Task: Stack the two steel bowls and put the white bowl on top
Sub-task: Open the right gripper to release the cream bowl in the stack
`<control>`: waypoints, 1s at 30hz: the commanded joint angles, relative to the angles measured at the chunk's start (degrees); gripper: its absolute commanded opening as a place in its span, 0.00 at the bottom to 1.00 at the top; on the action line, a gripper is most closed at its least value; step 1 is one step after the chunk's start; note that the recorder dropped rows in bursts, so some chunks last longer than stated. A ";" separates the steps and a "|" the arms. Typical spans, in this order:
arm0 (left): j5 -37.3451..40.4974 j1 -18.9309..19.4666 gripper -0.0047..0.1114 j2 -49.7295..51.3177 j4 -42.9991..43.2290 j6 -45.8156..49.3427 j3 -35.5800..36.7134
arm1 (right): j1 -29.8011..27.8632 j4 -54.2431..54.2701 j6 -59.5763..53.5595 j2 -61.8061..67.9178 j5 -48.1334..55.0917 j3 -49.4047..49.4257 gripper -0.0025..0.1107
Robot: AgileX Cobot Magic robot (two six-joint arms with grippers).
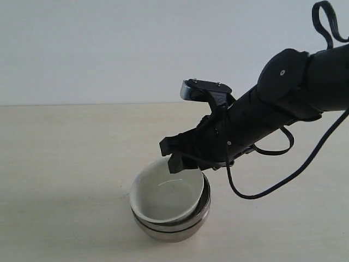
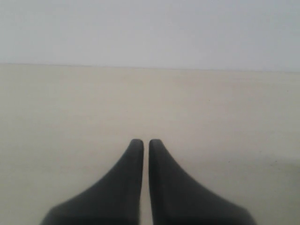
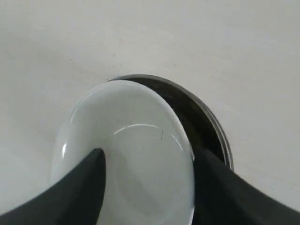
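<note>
Steel bowls [image 1: 175, 232] stacked, mirror-shiny; white bowl [image 1: 163, 197] tilted inside, glossy.

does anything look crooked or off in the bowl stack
The white bowl sits tilted and off-centre in the two steel bowls, its rim higher on the side of the right end effector, which straddles that rim, open. A dark crescent of steel shows beside it.
</note>
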 commanded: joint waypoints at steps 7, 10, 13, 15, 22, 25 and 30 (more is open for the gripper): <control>-0.44 0.13 0.07 -0.23 -0.35 -0.54 0.20 | 0.06 -4.48 1.03 -1.30 2.74 -0.21 0.46; -0.44 0.13 0.07 -0.23 -0.35 -0.54 0.20 | 0.06 -7.65 3.61 -1.19 2.96 -0.07 0.46; -0.44 0.13 0.07 -0.23 -0.35 -0.54 0.20 | 0.06 -12.63 7.10 -1.06 2.49 0.30 0.46; -0.44 0.13 0.07 -0.23 -0.35 -0.54 0.20 | 0.06 -13.78 8.54 -1.06 2.60 0.30 0.46; -0.44 0.13 0.07 -0.23 -0.35 -0.54 0.20 | 0.06 -13.28 8.62 -1.17 2.62 0.30 0.46; -0.44 0.13 0.07 -0.23 -0.35 -0.54 0.20 | 0.06 -13.02 8.21 -1.17 5.38 0.30 0.46; -0.44 0.13 0.07 -0.23 -0.35 -0.54 0.20 | 0.06 -13.13 7.61 -1.17 8.50 0.30 0.45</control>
